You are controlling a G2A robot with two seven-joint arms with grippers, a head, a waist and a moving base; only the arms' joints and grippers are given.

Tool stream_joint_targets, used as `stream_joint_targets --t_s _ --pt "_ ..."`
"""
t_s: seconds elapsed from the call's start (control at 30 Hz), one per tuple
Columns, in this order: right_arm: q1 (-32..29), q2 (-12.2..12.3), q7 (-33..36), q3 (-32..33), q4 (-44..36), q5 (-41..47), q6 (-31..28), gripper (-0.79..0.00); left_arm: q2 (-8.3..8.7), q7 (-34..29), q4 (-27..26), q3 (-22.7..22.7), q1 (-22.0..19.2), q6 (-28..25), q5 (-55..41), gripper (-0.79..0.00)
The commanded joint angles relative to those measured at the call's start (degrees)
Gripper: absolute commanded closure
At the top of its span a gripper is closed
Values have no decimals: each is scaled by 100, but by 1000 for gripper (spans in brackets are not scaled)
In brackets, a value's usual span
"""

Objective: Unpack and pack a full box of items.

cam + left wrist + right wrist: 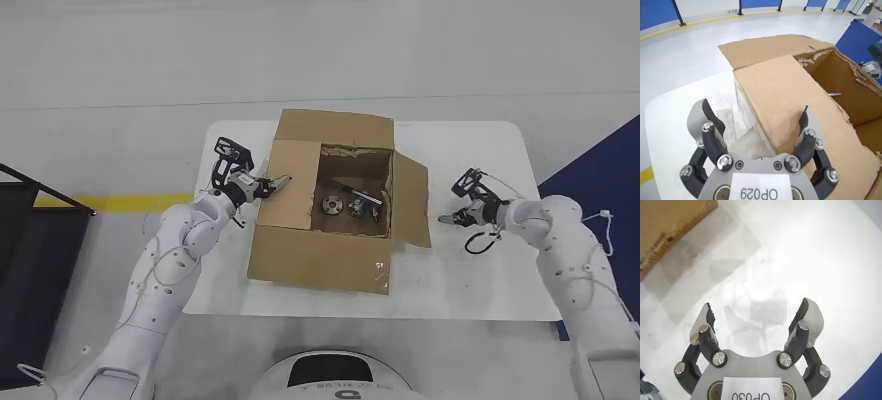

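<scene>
1. Cardboard box [320, 260] sits open mid-table [470, 290], its brown corrugated flaps splayed out. Round metal parts [330, 206] and a dark rod [350, 188] lie on its floor. The left gripper [283, 181] is at the left flap. The right gripper [445, 218] is just beside the right flap, over the white tabletop.
2. Left wrist: the left gripper [755, 106] has its jaws spread wide, with black rubbery pads [713, 117] on grey metal fingers. The box [783, 91] shows a ragged-edged flap lined up between them; touching or not, can't tell. Crinkly clear plastic [745, 140] lies against the box wall. There's a white printed sticker on the gripper.
3. Right wrist: the right gripper [757, 303] also has its jaws apart, with cross-hatched pads [799, 315] and smooth tabletop [791, 256] under the gap. The box [668, 222] corner is well apart.
</scene>
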Motion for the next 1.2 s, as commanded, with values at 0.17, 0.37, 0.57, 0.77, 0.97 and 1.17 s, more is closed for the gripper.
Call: stream_joint_targets --t_s 0.17,0.37,0.57,0.77,0.97,1.17 --pt "509 -159 -596 -429 738 421 -616 -785 0 0 1 0 0 0 0 -785" --pt "838 -121 98 -959 1077 3105 -1081 -785 0 0 1 0 0 0 0 -785" --pt "879 266 1551 -1227 521 5322 -1081 -785 0 0 1 0 0 0 0 -785" --pt "777 586 2185 -1065 -185 6185 -1081 -785 0 0 1 0 0 0 0 -785" --pt "448 786 1931 -828 -1141 5713 -1081 -785 0 0 1 0 0 0 0 -785" --pt "283 755 1318 -867 -1799 4414 -724 -785 0 0 1 0 0 0 0 -785"
